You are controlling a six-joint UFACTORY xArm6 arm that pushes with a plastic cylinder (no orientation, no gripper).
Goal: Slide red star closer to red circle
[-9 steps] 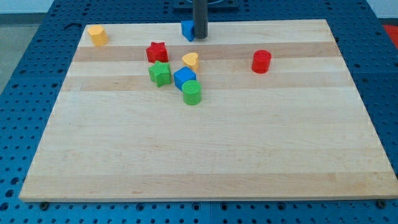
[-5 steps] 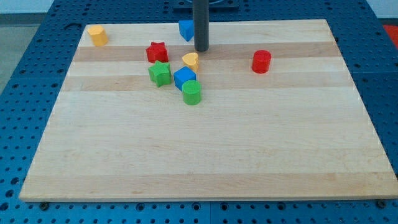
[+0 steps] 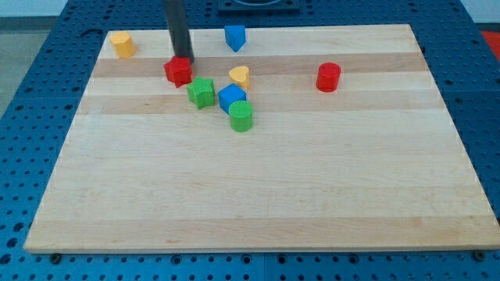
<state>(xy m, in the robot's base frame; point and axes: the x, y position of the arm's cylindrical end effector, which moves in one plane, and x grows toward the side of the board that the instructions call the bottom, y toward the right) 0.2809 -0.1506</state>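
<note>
Yellow block (image 3: 121,44): top-left corner of the surface (image 3: 234,187), well apart from the rest.
Red star (image 3: 178,72): left of the cluster; my tip (image 3: 183,60) touches its top edge.
Cluster: green star (image 3: 201,92), blue block (image 3: 231,97), green cylinder (image 3: 241,115), yellow heart (image 3: 240,76).
Red circle (image 3: 329,77): far right (star must travel right, so my tip likely needs the star's left side).
Gripper: none fitted, so no open or closed state.
Containers: none.

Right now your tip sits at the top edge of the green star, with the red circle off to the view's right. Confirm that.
Not quite. In the camera view my tip sits at the top edge of the red star, not the green star. The red circle is indeed off to the view's right.
</note>
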